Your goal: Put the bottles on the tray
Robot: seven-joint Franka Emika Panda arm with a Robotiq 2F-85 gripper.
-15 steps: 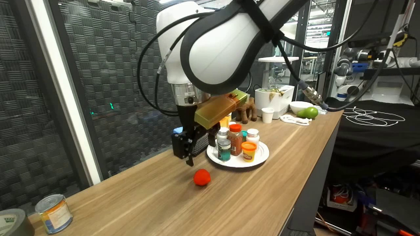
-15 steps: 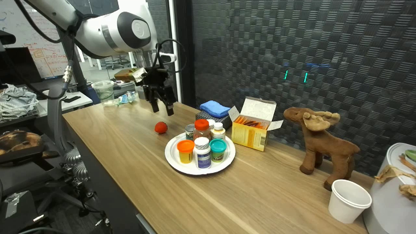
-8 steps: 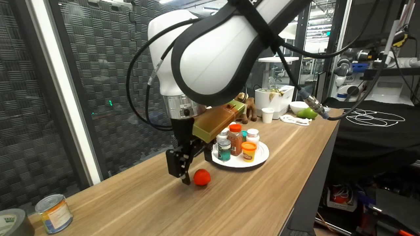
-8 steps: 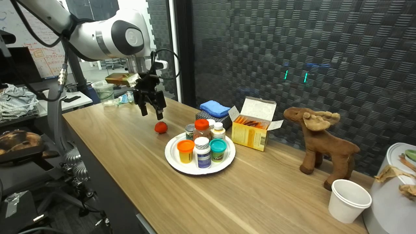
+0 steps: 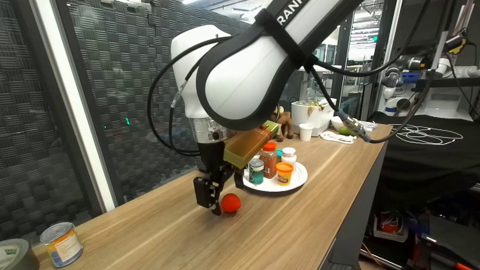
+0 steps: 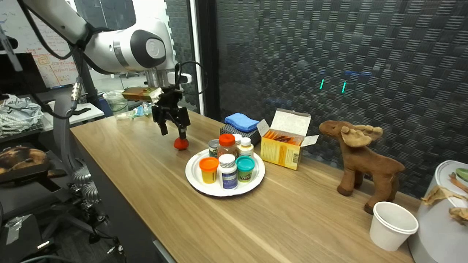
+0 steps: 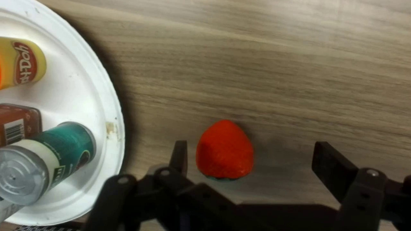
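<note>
Wrist view, from its left edge: the white plate [image 7: 107, 99] is met first, carrying a yellow tub [image 7: 29, 62], a brown jar [image 7: 19, 123] and a green-labelled jar [image 7: 48, 160]. Past its rim, a strip of worktop [image 7: 151, 106] is followed by the near finger [image 7: 179, 157] of the pincer [image 7: 255, 160], then by a strawberry [image 7: 224, 150], then, beyond a broad gap, by the far finger [image 7: 334, 170]. The pincer is spread wide, with nothing pinched. The strawberry is placed off centre, just beside the near finger, a sliver of worktop being shown between them. Its tip is pointed toward the top of this view, so that its long axis is set roughly square to the line of closing.

In an exterior view, left to right, the pincer is seen above the strawberry, and the plate to the right of both, with a white bottle [image 6: 228, 177] and a teal-lidded tub [image 6: 245, 170] standing upright on it. The bottles [image 6: 227, 160] in sight may be judged placed. Should the strawberry be wanted next, a small shift of the pincer toward the plate would be called for, lest it be shoved by the near finger alone.
</note>
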